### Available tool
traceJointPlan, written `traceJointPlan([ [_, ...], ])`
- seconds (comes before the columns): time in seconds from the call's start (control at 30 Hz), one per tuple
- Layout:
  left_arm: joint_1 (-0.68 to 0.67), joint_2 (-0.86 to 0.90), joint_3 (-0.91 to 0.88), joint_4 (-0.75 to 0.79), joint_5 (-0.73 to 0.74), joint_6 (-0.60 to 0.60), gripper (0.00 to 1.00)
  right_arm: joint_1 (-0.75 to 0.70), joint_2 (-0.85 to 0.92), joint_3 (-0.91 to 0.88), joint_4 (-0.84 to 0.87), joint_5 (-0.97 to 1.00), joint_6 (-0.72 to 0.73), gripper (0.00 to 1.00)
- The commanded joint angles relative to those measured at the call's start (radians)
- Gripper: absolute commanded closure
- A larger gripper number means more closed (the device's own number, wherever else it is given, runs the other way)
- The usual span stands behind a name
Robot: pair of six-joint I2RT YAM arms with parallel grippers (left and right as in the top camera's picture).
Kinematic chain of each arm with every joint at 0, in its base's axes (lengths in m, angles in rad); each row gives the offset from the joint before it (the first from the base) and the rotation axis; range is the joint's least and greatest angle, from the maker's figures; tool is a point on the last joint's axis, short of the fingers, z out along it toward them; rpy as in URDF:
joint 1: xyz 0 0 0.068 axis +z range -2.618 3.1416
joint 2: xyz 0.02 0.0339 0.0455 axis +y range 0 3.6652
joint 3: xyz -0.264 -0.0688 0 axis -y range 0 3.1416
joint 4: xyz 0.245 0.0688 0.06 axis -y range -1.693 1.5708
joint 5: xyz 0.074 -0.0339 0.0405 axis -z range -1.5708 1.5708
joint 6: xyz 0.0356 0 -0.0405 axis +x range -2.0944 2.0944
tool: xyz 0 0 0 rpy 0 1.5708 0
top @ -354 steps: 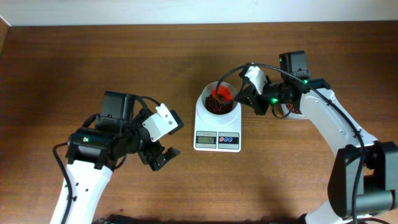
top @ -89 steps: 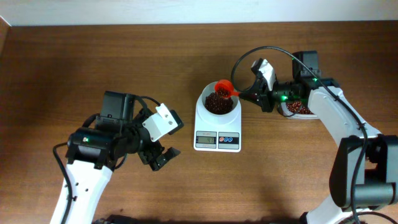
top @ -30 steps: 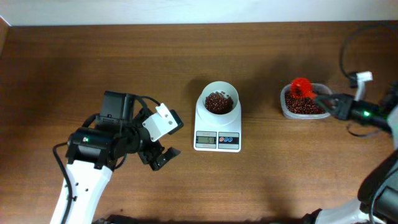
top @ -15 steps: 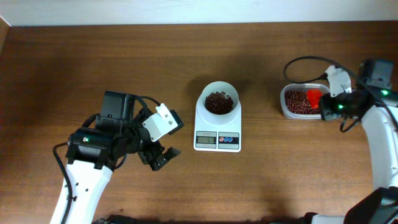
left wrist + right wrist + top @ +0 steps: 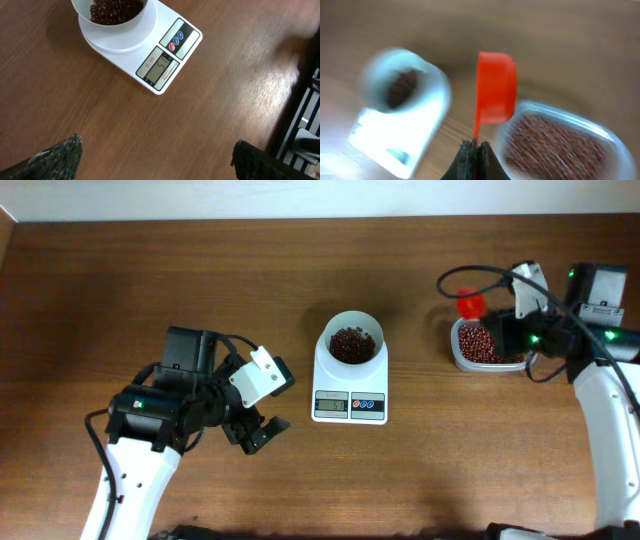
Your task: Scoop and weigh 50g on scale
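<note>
The white scale (image 5: 350, 395) stands mid-table, and its round bowl (image 5: 352, 343) holds a heap of dark red-brown beans (image 5: 112, 7). In the left wrist view the scale (image 5: 167, 57) lies ahead of my left gripper (image 5: 155, 162), which is open and empty above bare wood. My right gripper (image 5: 505, 330) is shut on the thin handle of a red scoop (image 5: 470, 304). The scoop hovers just past the far-left corner of the clear tub. The right wrist view is blurred by motion. It shows the red scoop (image 5: 495, 90) ahead of the shut right gripper (image 5: 474, 147), with the scale (image 5: 395, 130) to the left.
A clear plastic tub (image 5: 455, 355) filled with red-brown beans sits to the right of the scale, under my right arm. In the right wrist view the tub (image 5: 615, 137) is at the lower right. My left arm rests at the front left of the wooden table (image 5: 200, 280).
The right arm has carried the scoop from the scale's bowl back to the tub. In the last half second the scoop rose from the tub towards its far-left corner. The left arm stayed still.
</note>
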Motion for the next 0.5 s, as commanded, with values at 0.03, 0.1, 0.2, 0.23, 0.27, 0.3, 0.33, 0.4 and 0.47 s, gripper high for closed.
traceJointPlan([
  [0.03, 0.005, 0.0, 0.02, 0.001, 0.007, 0.02, 0.01, 0.14, 0.021, 0.014, 0.032, -0.225, -0.076, 0.96],
  [0.1, 0.005, 0.0, 0.02, 0.001, 0.007, 0.02, 0.01, 0.239, 0.066, 0.014, 0.045, -0.116, -0.089, 0.96],
  [0.2, 0.005, 0.0, 0.02, 0.002, 0.007, 0.02, 0.01, 0.369, 0.155, 0.014, 0.098, -0.044, -0.089, 0.96],
  [0.23, 0.005, 0.0, 0.02, 0.002, 0.007, 0.02, 0.01, 0.391, 0.176, 0.014, 0.116, -0.029, -0.089, 0.96],
  [0.27, 0.005, 0.0, 0.02, 0.002, 0.007, 0.02, 0.01, 0.412, 0.198, 0.014, 0.132, 0.002, -0.089, 0.96],
  [0.3, 0.005, 0.0, 0.02, 0.001, 0.007, 0.02, 0.01, 0.431, 0.218, 0.014, 0.141, 0.04, -0.089, 0.96],
  [0.33, 0.005, 0.0, 0.02, 0.001, 0.007, 0.02, 0.01, 0.444, 0.232, 0.014, 0.143, 0.069, -0.089, 0.96],
  [0.4, 0.005, 0.0, 0.02, 0.002, 0.007, 0.02, 0.01, 0.467, 0.26, 0.014, 0.141, 0.132, -0.089, 0.96],
  [0.47, 0.005, 0.0, 0.02, 0.001, 0.007, 0.02, 0.01, 0.488, 0.284, 0.014, 0.149, 0.189, -0.089, 0.96],
])
